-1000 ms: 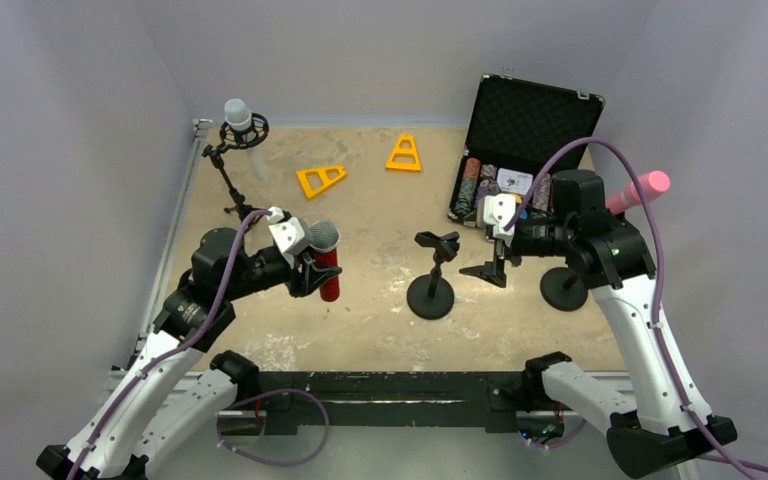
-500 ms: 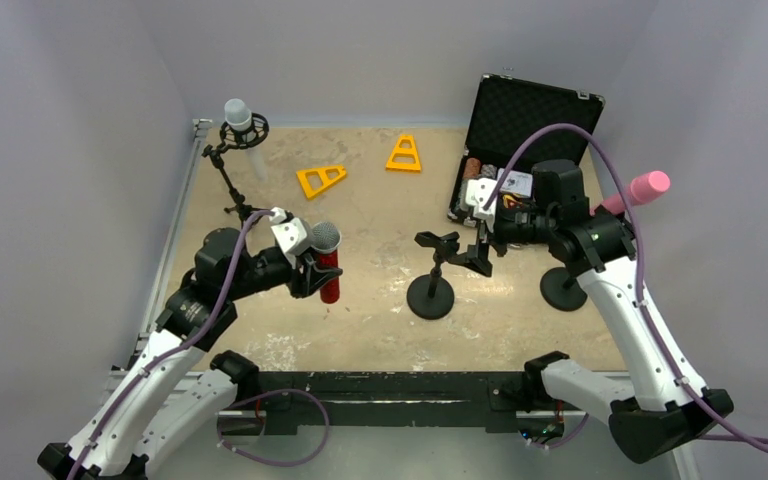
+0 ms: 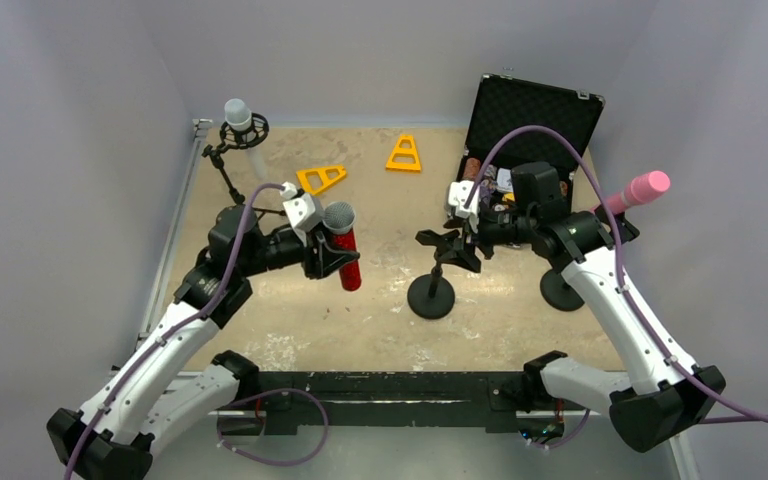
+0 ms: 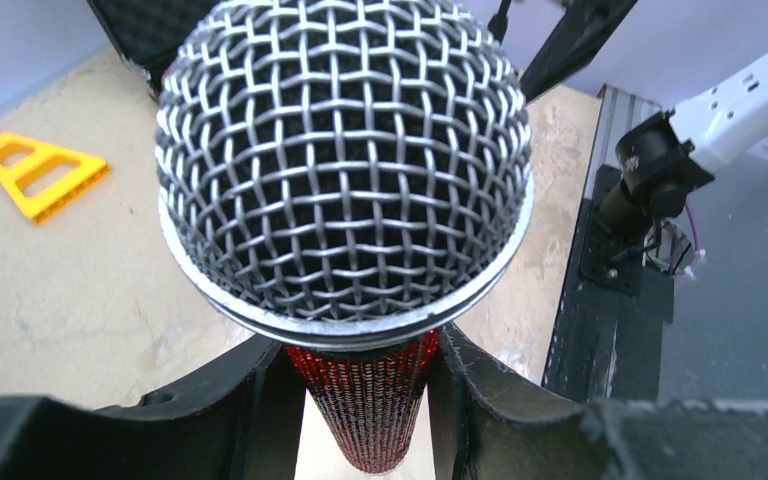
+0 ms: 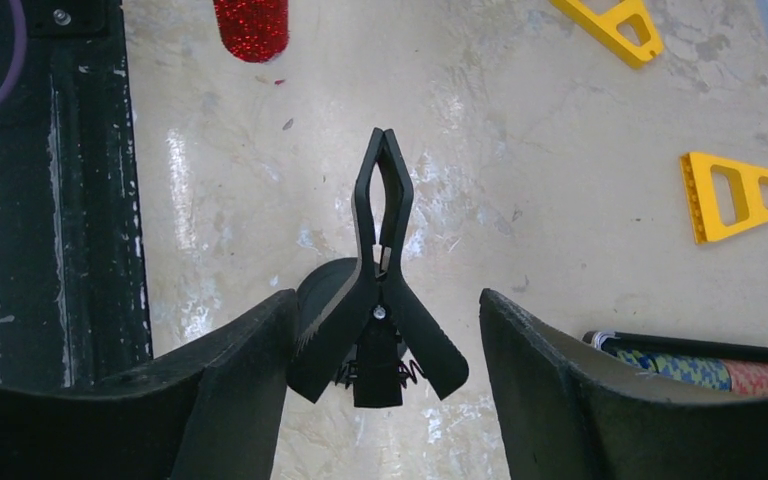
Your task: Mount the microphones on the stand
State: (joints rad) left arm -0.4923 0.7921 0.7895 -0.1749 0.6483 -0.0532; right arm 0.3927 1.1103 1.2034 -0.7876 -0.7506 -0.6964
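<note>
1. In the upper left of the top view, the white microphone already sits in the holder of a thin stand, so this one looks finished.
2. Left of centre, the left gripper is closed on the glittery body of the red microphone, just under the mesh head. It carries the microphone nearly upright above the table. I think this pose keeps the lower body free to enter a clip.
3. In the centre, the middle stand carries an empty clip.
4. Right of centre, the right gripper has its jaws open, one on each side of the clip's rear handles. The wrist view shows a gap on one side. Probably it will squeeze the handles to open the clip.
5. At the far right, the pink microphone rests tilted on its own stand.
</note>
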